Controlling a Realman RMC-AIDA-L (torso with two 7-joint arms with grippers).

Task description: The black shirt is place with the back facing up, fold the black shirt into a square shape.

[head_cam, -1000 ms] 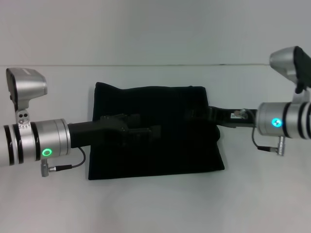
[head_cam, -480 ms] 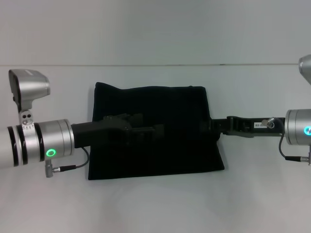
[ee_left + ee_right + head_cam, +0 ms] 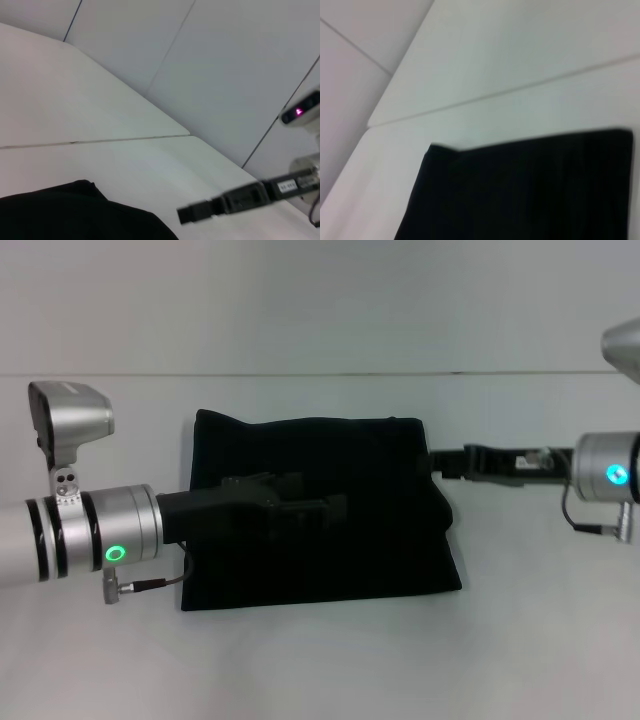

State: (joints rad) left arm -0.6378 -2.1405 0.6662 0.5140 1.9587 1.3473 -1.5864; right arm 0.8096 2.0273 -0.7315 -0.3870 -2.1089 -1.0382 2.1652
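The black shirt (image 3: 330,575) lies flat in the middle of the white table (image 3: 320,670), folded into a rough square with a small bulge on its right edge. My left gripper (image 3: 332,508) reaches in from the left and hovers over the shirt's centre, dark against the cloth. My right gripper (image 3: 436,462) hangs just off the shirt's upper right edge, holding nothing that shows. The left wrist view catches a corner of the shirt (image 3: 75,215) and the right gripper (image 3: 189,215) above bare table. The right wrist view looks down on the shirt (image 3: 520,190).
A white wall (image 3: 320,300) rises behind the table's far edge. A seam line (image 3: 100,141) crosses the tabletop. Bare table surrounds the shirt on all sides.
My right arm has drawn back to the right, off the shirt, and risen a little. My left arm has slid slightly to the right over the shirt. The shirt has kept its shape.
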